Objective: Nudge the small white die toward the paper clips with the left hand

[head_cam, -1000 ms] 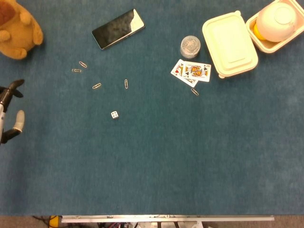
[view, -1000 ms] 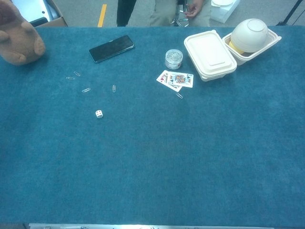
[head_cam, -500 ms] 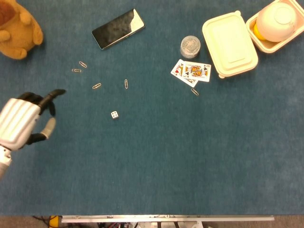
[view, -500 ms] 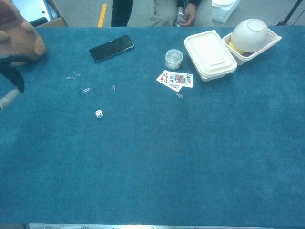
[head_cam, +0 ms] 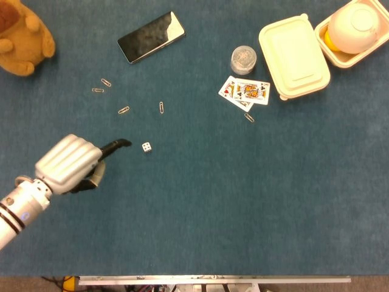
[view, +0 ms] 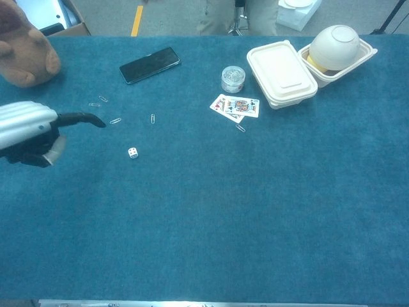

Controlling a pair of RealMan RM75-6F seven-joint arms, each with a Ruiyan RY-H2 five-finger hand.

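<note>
1. The die (head_cam: 146, 146) lies on the blue table (head_cam: 243, 207), just beside the left hand (head_cam: 70, 163), whose one finger points out while the rest curl in, holding nothing
2. Likely light, hard and prone to roll; pinch opposite faces
3. Paper clips (head_cam: 124, 110) lie near; phone (head_cam: 151, 36) and cards (head_cam: 245, 92) sit well apart; nothing blocks

Just beyond your left hand (head_cam: 67, 164) are paper clips (head_cam: 124, 110), with the phone (head_cam: 151, 36) past them. Plush toy (head_cam: 21, 36) far out left. Cards (head_cam: 246, 91), jar (head_cam: 243, 59) and lunch box (head_cam: 295, 55) well off right.
</note>
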